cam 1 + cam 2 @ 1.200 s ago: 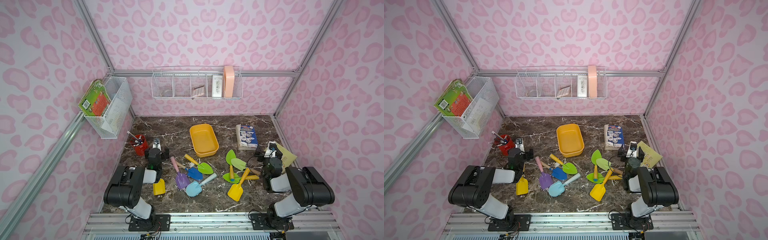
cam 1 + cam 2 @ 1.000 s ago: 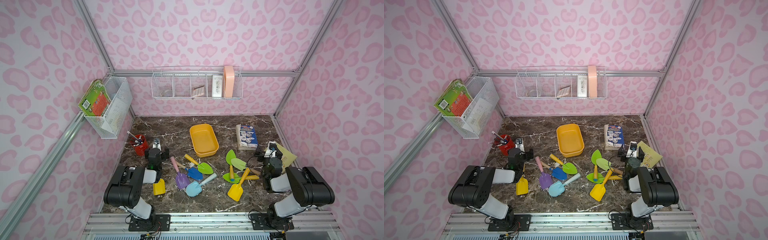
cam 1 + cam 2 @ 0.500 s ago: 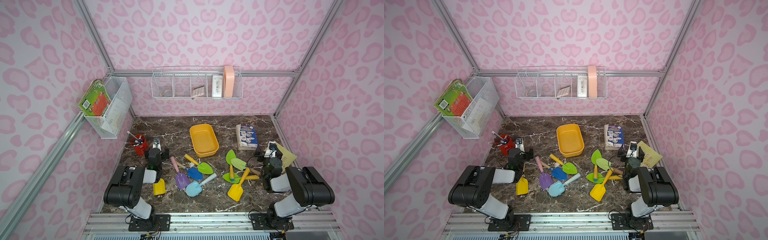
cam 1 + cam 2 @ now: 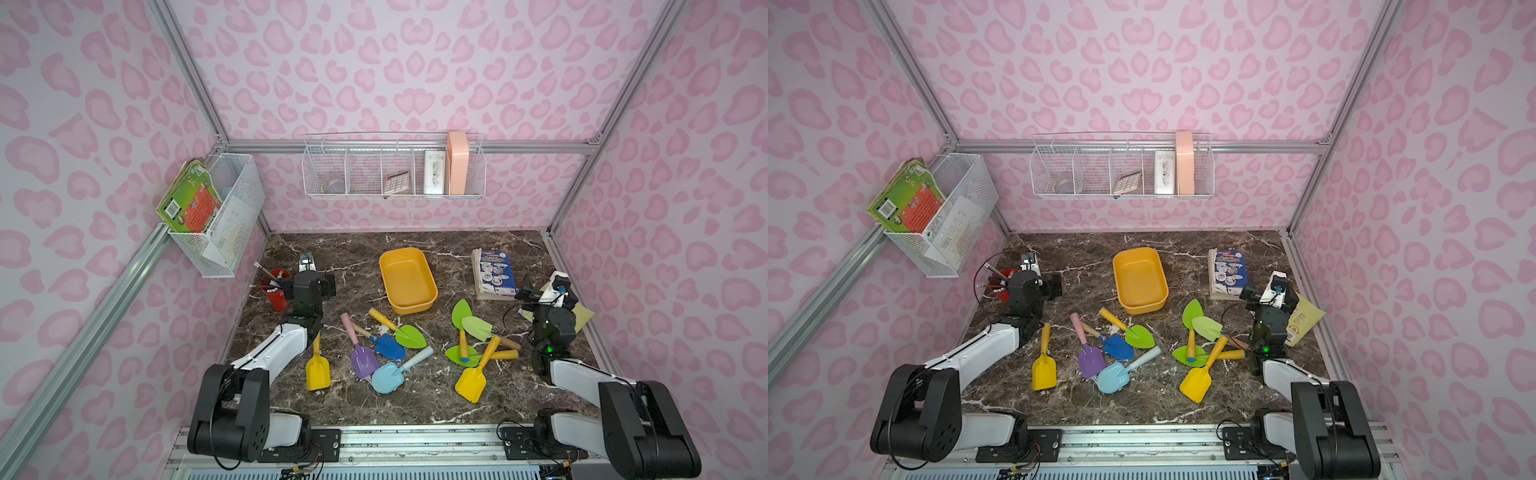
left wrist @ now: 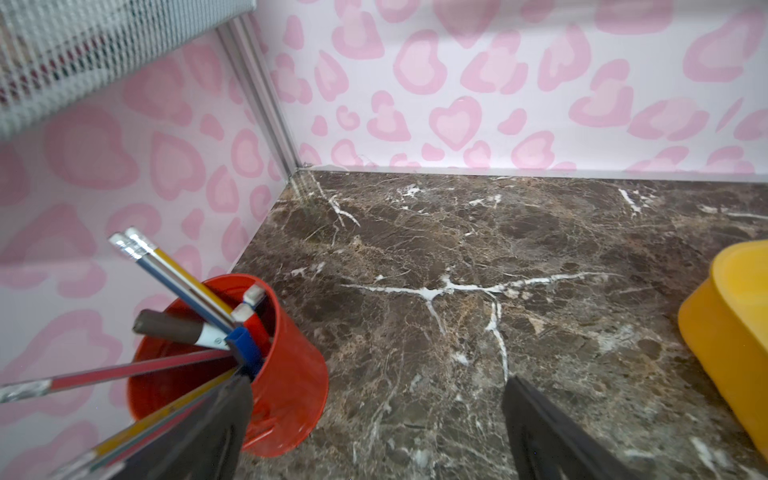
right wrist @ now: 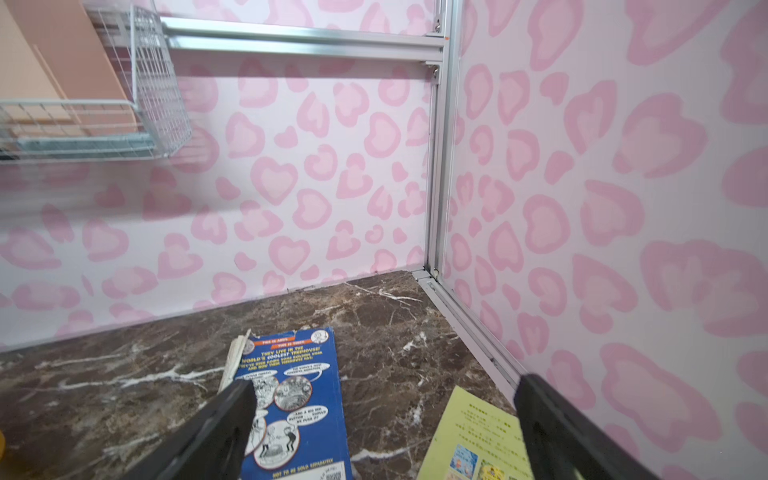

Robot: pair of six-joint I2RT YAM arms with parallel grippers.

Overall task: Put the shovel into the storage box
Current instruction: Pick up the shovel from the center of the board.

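- Since no shovel is in the storage box (image 4: pixel 407 278) yet, the task is at zero: pick, carry and drop all remain.
- Nine shovels by my count, all on the worktop (image 4: pixel 332 249).
- Nearest the box: green shovel (image 4: pixel 409 336), blue shovel (image 4: pixel 388 345), purple shovel (image 4: pixel 362 361) and light-blue shovel (image 4: pixel 388 376), overlapping.
- A lone yellow shovel (image 4: pixel 318 368) lies beside the left arm.
- Right cluster (image 4: pixel 469 345): three green and one yellow, crossed over each other.
- The box is upright, empty, mid-worktop.
- Left jaws: wide apart, empty, by the red pen cup (image 5: pixel 232 365).
- Right jaws: wide apart, empty, by the blue book (image 6: pixel 291 395).
- The pen cup holds pencils and markers.
- Side wire basket (image 4: pixel 232 208): a green-orange book and papers.
- Back wire rack (image 4: pixel 395 193): calculator, white pack, peach case.
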